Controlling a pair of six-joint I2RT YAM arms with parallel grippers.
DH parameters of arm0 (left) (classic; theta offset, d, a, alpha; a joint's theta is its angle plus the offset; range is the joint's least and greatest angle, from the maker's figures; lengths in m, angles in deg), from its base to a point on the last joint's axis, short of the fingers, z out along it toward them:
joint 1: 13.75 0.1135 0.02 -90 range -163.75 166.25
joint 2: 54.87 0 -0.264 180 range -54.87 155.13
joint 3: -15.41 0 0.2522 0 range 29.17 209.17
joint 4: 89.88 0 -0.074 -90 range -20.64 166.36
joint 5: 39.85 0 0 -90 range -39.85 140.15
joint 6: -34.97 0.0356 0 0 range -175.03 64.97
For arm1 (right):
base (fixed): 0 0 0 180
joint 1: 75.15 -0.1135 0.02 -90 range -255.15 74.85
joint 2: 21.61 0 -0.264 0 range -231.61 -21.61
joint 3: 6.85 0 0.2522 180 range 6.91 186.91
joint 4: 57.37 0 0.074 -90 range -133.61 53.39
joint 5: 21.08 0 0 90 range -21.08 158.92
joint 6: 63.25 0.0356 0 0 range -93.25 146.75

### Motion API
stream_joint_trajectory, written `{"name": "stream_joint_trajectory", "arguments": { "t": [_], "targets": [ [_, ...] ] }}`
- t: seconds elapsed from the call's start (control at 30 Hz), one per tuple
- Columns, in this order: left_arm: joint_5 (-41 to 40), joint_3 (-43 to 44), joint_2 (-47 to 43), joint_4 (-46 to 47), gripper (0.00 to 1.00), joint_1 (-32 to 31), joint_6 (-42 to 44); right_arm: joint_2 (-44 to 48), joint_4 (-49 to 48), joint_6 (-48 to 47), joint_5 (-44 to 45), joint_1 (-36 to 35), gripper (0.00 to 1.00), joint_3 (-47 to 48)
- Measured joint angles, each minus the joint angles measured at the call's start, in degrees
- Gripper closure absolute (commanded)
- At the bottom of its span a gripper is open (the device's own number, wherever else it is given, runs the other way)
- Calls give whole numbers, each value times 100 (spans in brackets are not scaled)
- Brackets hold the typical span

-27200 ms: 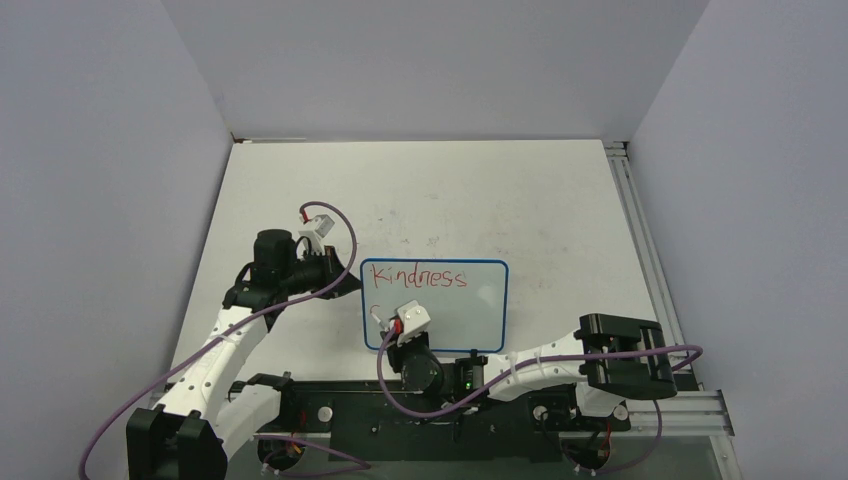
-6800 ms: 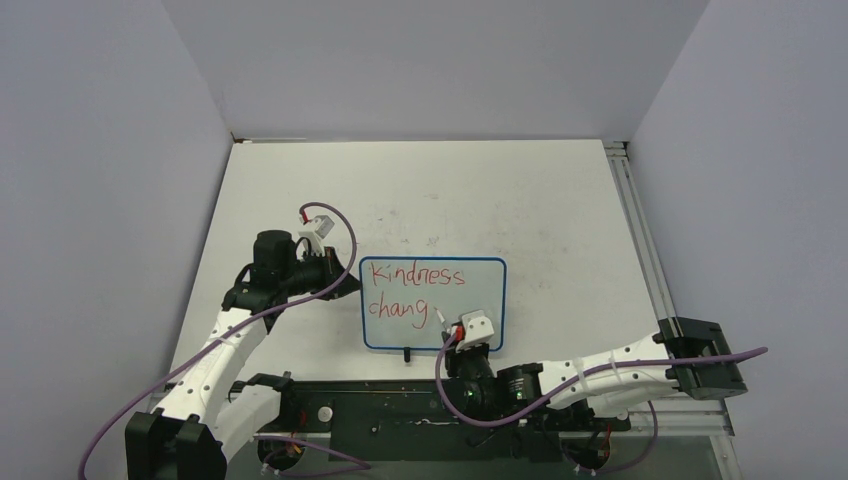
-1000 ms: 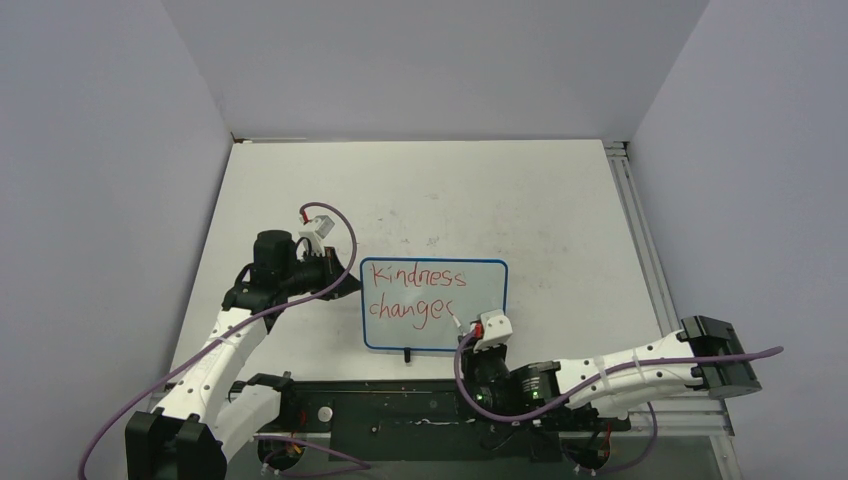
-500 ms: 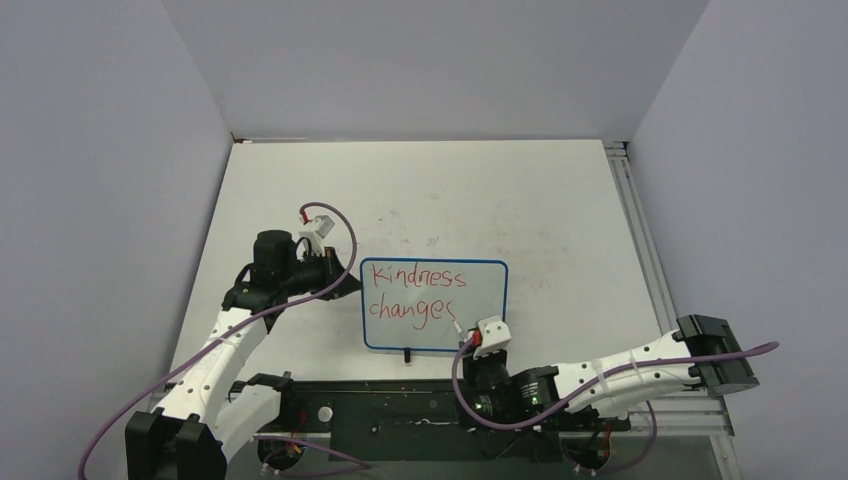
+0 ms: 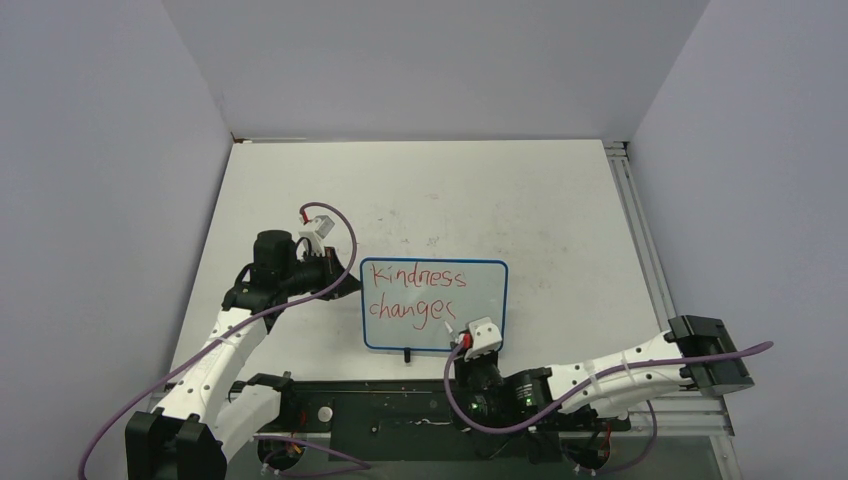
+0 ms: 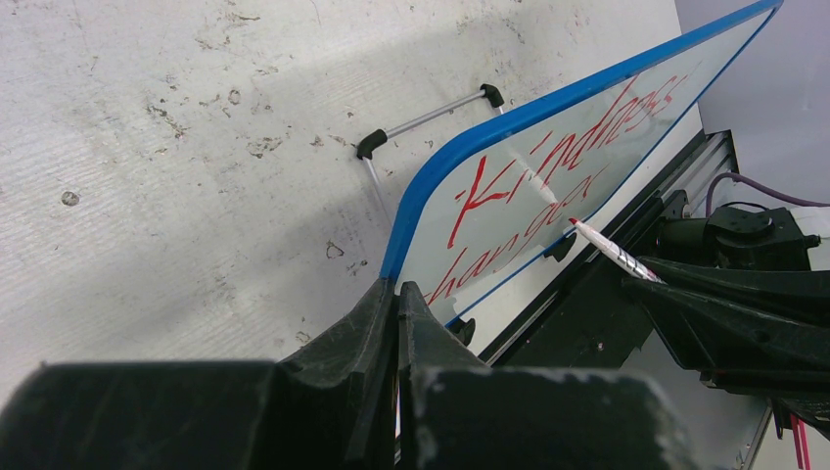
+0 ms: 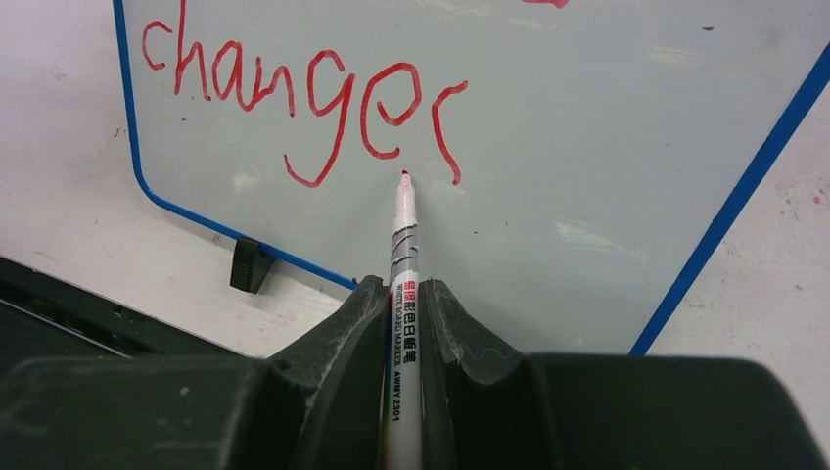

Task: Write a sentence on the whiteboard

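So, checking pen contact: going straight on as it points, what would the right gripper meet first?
Probably the whiteboard: its marker tip sits just under the red "changes", though depth is unclear.

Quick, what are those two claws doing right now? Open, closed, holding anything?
Left gripper: closed, pinching the whiteboard by its blue-framed edge.
Right gripper: closed on the red marker.

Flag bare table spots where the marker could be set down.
Far half of the table, between back wall and whiteboard, is bare. So is the strip between whiteboard and right rail. Crowded: near edge, left arm and right arm.
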Motion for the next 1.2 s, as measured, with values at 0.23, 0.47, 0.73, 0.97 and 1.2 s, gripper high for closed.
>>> {"name": "stream_joint_trajectory", "arguments": {
  "t": [0.23,0.47,0.73,0.97,1.2],
  "targets": [
    [2,0,0,0,100,0,0,-59,-260,-201,-4,2,95,0],
    [2,0,0,-2,100,0,0,-2,46,-310,190,0,95,177],
    [2,0,0,-2,100,0,0,485,885,-68,505,-4,95,431],
    [2,0,0,-2,100,0,0,579,986,-37,341,-39,95,380],
    [2,0,0,-2,100,0,0,546,984,-4,170,-74,95,291]
  ]
}}
